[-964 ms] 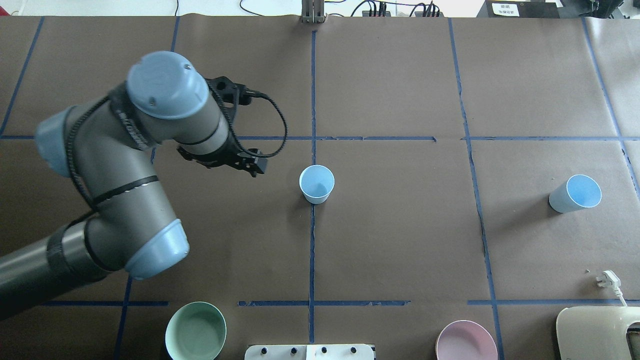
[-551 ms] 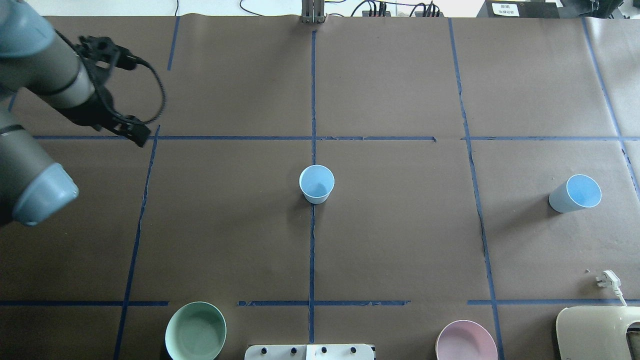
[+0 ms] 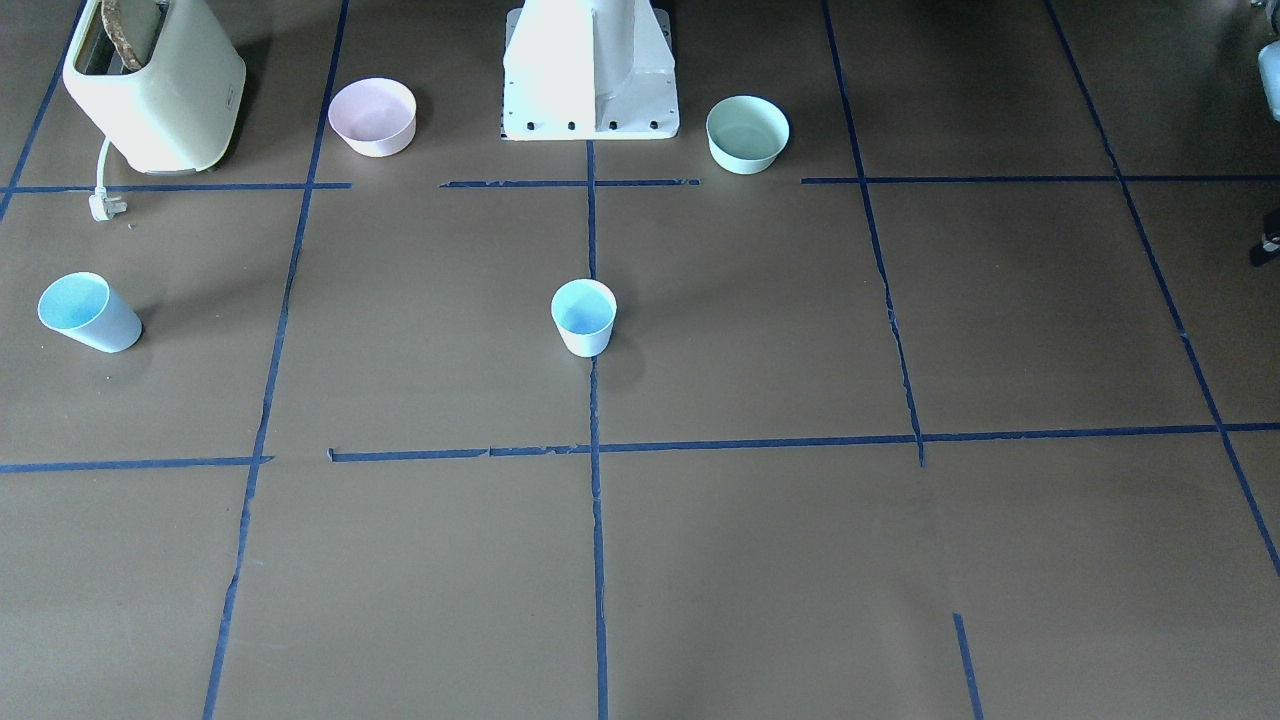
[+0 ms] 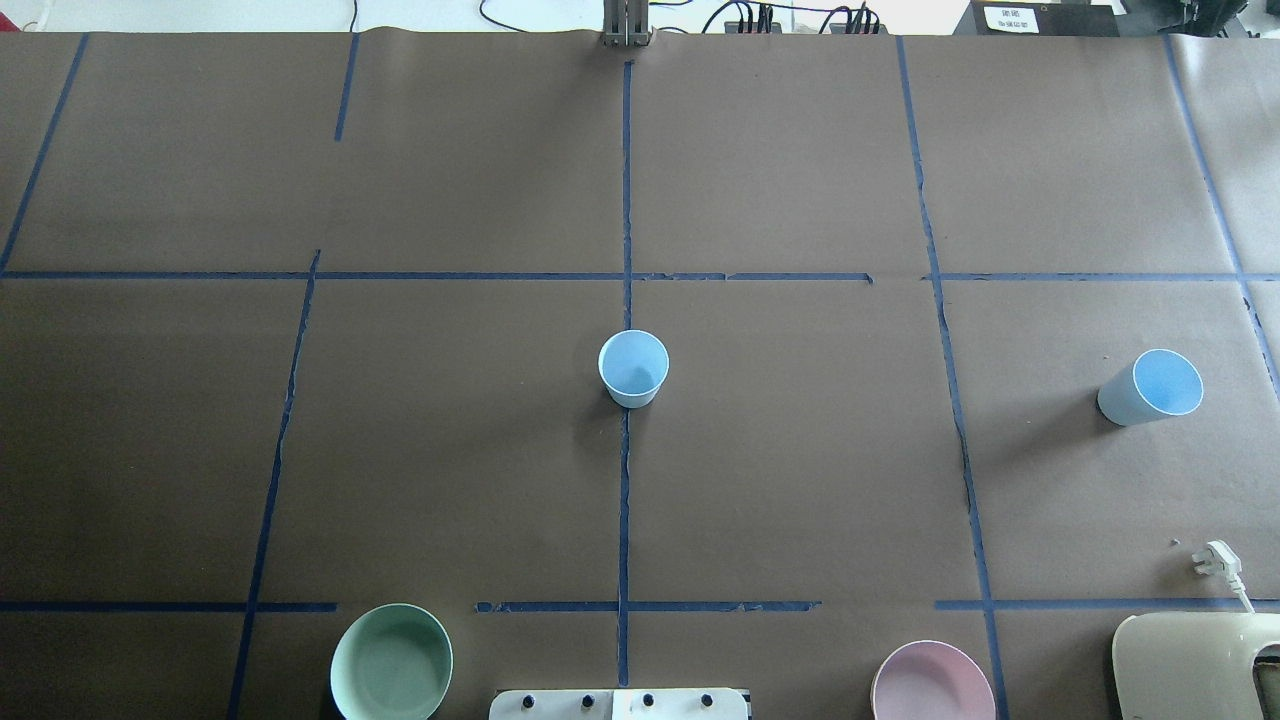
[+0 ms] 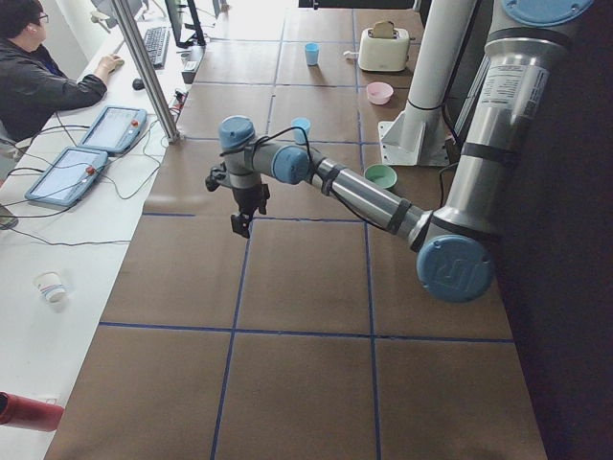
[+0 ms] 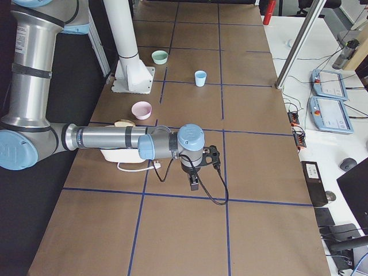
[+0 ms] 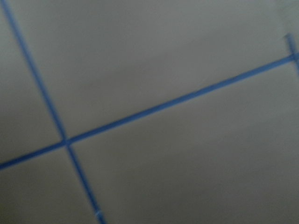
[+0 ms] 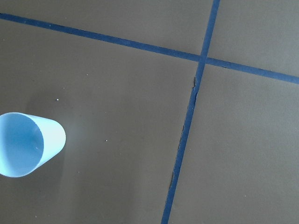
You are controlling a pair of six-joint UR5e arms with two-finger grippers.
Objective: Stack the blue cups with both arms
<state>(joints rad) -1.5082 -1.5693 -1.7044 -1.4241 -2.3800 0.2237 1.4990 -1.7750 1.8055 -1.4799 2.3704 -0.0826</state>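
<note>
Two pale blue cups stand apart on the brown table. One cup (image 4: 633, 368) is at the centre on the blue tape line; it also shows in the front-facing view (image 3: 583, 317). The other cup (image 4: 1150, 388) is far to the right, and the right wrist view shows it at its left edge (image 8: 25, 144). Neither arm is in the overhead view. My left gripper (image 5: 239, 222) hangs over the table's left part, far from both cups. My right gripper (image 6: 195, 185) hangs over the table's right end. The left one is wide open; I cannot tell whether the right one is open or shut.
A mint-green bowl (image 4: 391, 662) and a pink bowl (image 4: 932, 682) sit at the near edge beside the white pedestal base (image 3: 590, 70). A cream toaster (image 4: 1200, 665) with its plug (image 4: 1215, 560) is at the near right corner. An operator (image 5: 38, 81) sits beyond the far edge.
My left arm has swung away to the left and has left the overhead view. Both cups have stayed in place.
</note>
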